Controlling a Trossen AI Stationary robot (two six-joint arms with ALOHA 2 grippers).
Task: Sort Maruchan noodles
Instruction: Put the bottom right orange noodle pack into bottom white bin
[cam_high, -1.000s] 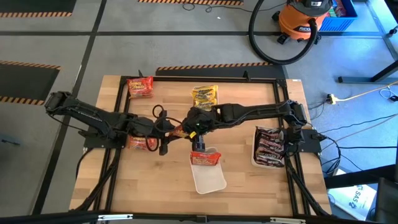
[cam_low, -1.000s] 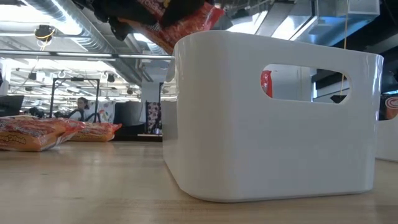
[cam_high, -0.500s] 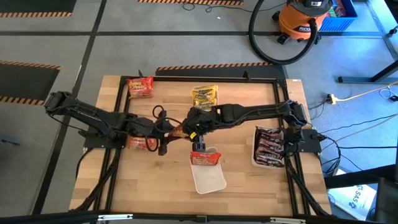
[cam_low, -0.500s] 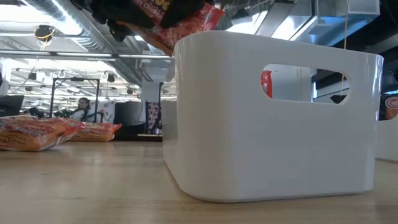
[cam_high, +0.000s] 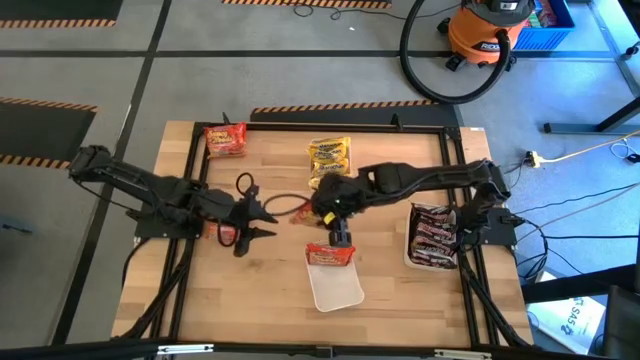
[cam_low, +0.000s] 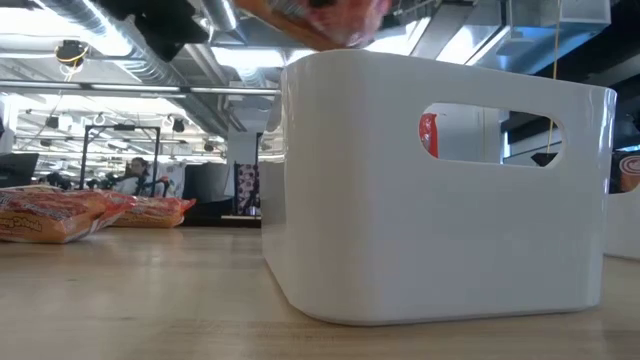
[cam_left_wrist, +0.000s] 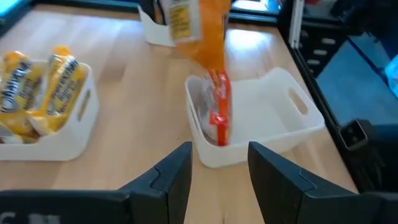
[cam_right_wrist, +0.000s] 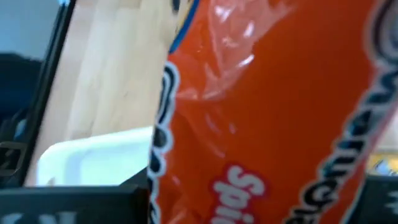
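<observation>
Right gripper (cam_high: 322, 212) sits over the table's centre, just above the near white tray (cam_high: 335, 285). It is clamped on a red Maruchan packet (cam_right_wrist: 267, 118), which fills the middle and right of the right wrist view; the same packet hangs in front of the left wrist camera and shows at the top edge of the low view, above the tray's rim.

Left gripper (cam_high: 262, 215) is left of centre, just apart from the right gripper. Jaws stand apart, nothing between them; the left wrist view shows both fingers (cam_left_wrist: 174, 177) with bare table between.

The near white tray holds one red packet (cam_high: 330, 256) at its far end, standing on edge against the wall in the left wrist view.

Other packets:
- Yellow packets (cam_high: 329, 155) in a white tray at the table's far-middle edge; the left wrist view shows two of them lying side by side.
- Dark brown packets (cam_high: 434, 238) stacked in a tray (cam_high: 411, 240) at the right side of the table.
- Red packet (cam_high: 225, 139) loose near the far-left corner.
- Another red packet (cam_high: 222, 232) loose beneath the left arm, mostly covered by it.

Low view: two red packets lie on the wooden table (cam_low: 140, 290) at the left, well apart from the tray.
</observation>
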